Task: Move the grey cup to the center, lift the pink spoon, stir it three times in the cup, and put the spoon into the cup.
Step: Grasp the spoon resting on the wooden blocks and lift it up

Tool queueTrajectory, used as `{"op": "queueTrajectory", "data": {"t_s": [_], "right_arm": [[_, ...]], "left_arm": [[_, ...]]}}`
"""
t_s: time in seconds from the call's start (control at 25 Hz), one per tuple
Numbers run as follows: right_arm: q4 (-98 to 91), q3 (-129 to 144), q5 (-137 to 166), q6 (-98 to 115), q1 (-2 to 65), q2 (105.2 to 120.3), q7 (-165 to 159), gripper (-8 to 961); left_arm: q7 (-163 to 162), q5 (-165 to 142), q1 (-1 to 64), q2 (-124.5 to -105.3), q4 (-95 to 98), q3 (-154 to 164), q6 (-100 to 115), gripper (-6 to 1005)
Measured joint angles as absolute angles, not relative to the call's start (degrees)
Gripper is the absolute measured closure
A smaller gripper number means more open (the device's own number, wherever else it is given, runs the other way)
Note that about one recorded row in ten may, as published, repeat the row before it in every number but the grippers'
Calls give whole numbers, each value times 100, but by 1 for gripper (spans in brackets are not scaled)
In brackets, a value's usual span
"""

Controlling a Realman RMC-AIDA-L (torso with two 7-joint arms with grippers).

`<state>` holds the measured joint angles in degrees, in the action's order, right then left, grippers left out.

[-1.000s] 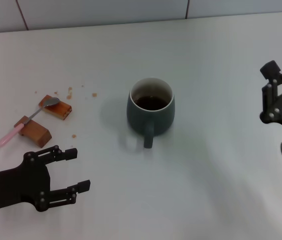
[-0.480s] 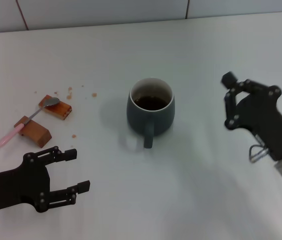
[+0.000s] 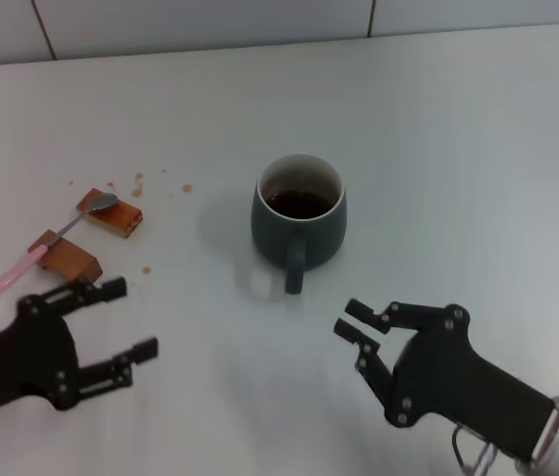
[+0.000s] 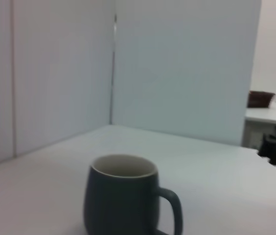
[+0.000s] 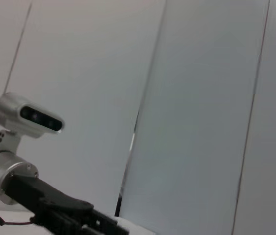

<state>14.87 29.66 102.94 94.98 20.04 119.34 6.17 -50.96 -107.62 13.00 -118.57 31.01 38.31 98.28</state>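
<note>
The grey cup [image 3: 299,215] stands upright in the middle of the white table, handle toward me, dark liquid inside. It also shows in the left wrist view [image 4: 123,198]. The pink spoon [image 3: 54,241] lies at the left across two brown blocks, its silver bowl on the far one. My left gripper [image 3: 121,322] is open and empty near the front left, just in front of the spoon's pink handle. My right gripper [image 3: 356,332] is open and empty, in front of the cup and a little to its right.
Two brown blocks [image 3: 111,213] [image 3: 66,260] sit under the spoon, with small brown crumbs [image 3: 139,183] scattered beyond them. A tiled wall edge runs along the back. The left arm shows far off in the right wrist view [image 5: 45,208].
My right arm has swung from the far right edge down to the front, its gripper now just in front of the cup. My left gripper has shifted slightly left and back. Cup and spoon have not moved.
</note>
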Motion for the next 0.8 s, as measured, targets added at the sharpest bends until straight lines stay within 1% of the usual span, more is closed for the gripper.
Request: {"op": "queueTrajectory", "data": {"t_s": [0.12,0.32,0.4,0.44,0.64,0.8], "right_arm": [[1475,2903,10305,9396,1882,11933,315,813],[1406,2852,10301,9217,1836,11921,89,622],[1397,2851,10302,9196,1837,11921,89,573],[1387,2869,10310,9171,1852,11919,88,548],[1183,2913,10372,9163,1839,11904,-93,424],[1024,2930,10393,9163,1833,11899,-414,315]], "left_arm": [[-5056,-10306,1143,-11847,2992,3743,9826,208],[-5291,-9687,930,-11813,2435,2736,9897,208],[-5720,-9575,896,-11808,2211,2107,9854,208],[-6439,-9567,851,-11799,2099,1502,9760,208],[-7847,-9606,655,-11737,2077,1204,9639,208],[-8460,-9792,584,-11724,2074,1230,9580,206]]}}
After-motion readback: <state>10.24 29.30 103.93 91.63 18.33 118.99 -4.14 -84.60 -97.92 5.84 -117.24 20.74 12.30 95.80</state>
